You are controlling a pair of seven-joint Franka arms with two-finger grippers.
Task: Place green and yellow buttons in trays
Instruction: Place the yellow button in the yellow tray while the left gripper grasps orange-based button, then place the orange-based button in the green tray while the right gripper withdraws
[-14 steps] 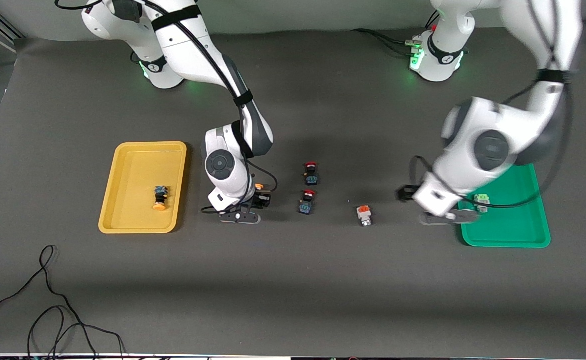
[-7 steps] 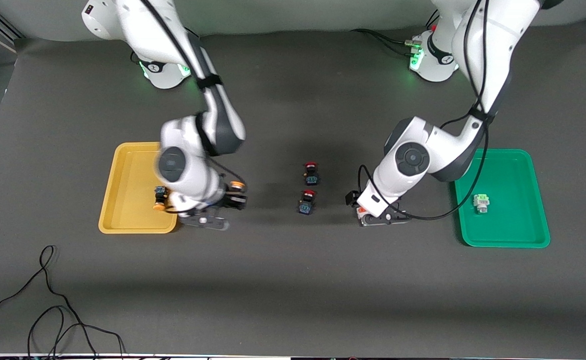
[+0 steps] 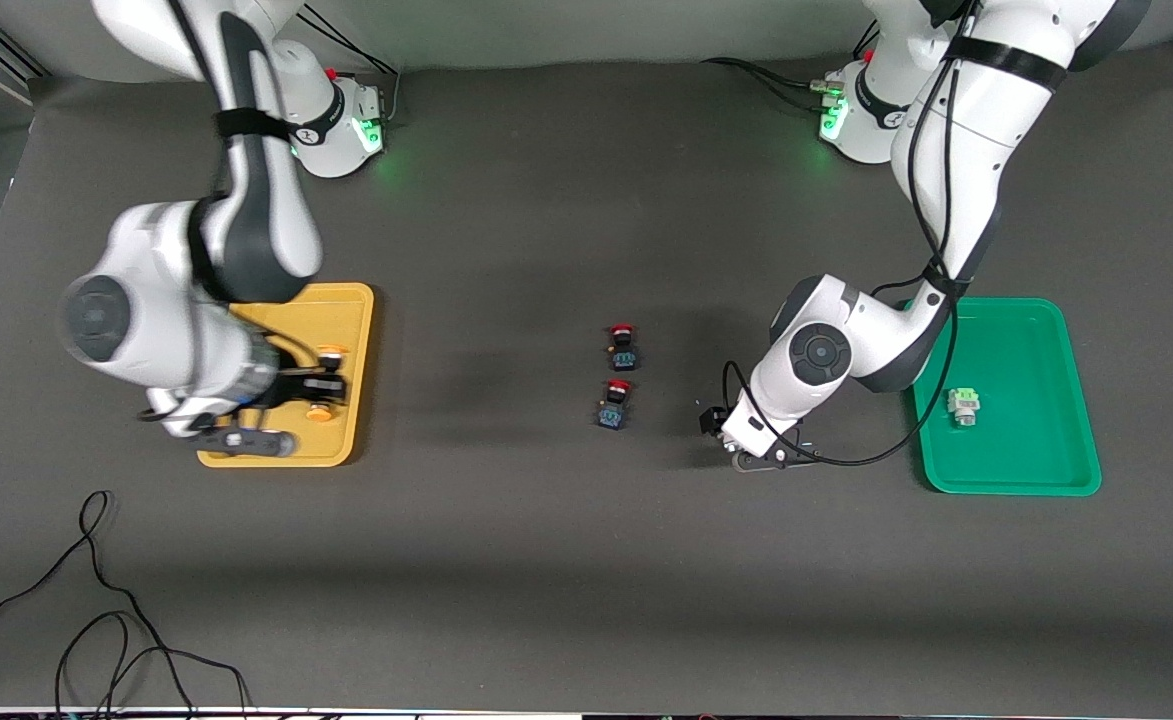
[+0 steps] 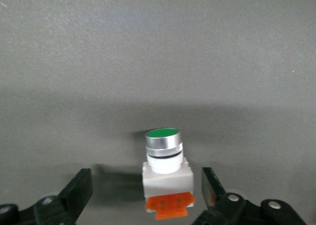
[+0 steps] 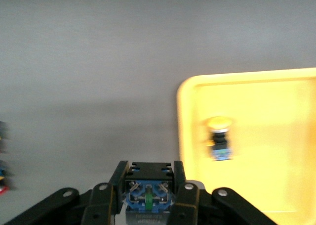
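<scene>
My right gripper (image 3: 312,386) is shut on a yellow button (image 3: 329,352) with a black-and-blue body (image 5: 148,195) and holds it over the yellow tray (image 3: 356,300). A second yellow button (image 3: 318,413) lies in that tray and also shows in the right wrist view (image 5: 219,136). My left gripper (image 4: 146,194) is open, low at the table, with a finger on each side of a green-capped button (image 4: 165,160) that has a white body and an orange base. In the front view the left hand (image 3: 758,458) hides that button. The light green button (image 3: 964,405) lies in the green tray (image 3: 1036,470).
Two red-capped black-and-blue buttons (image 3: 623,345) (image 3: 614,403) sit at mid-table between the trays. A black cable (image 3: 96,600) loops on the table nearest the front camera, at the right arm's end.
My right arm has carried the yellow button from mid-table to over the yellow tray. My left arm has left the green tray and come down around the green-capped white button.
</scene>
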